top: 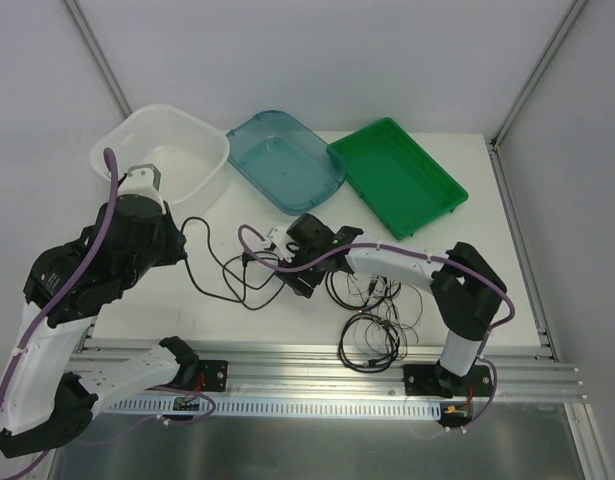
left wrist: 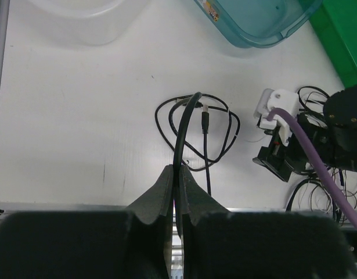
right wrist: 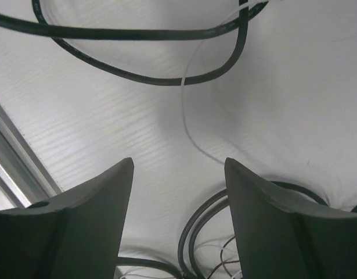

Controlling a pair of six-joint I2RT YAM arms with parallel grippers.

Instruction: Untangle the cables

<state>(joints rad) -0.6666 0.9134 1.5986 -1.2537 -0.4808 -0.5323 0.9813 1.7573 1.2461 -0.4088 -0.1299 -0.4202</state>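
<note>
Several thin cables lie on the white table. One black cable (top: 219, 270) runs from my left gripper (top: 177, 243) to loose loops (left wrist: 197, 125) with a small plug near the table's middle. In the left wrist view my left gripper (left wrist: 179, 172) is shut on this black cable. A tangle of thinner black and brown cables (top: 372, 310) lies to the right, below my right arm. My right gripper (top: 290, 274) hangs low over the table between the two groups. Its jaws (right wrist: 178, 164) stand open with cables on the table in view between them. Black cable loops (right wrist: 158, 55) lie ahead of it, and a doubled cable (right wrist: 204, 232) lies by its right finger.
A white tub (top: 167, 150), a blue tray (top: 287, 160) and a green tray (top: 397, 175) stand along the back of the table. An aluminium rail (top: 317, 375) runs along the near edge. Purple arm hoses (top: 287, 262) arch over both arms.
</note>
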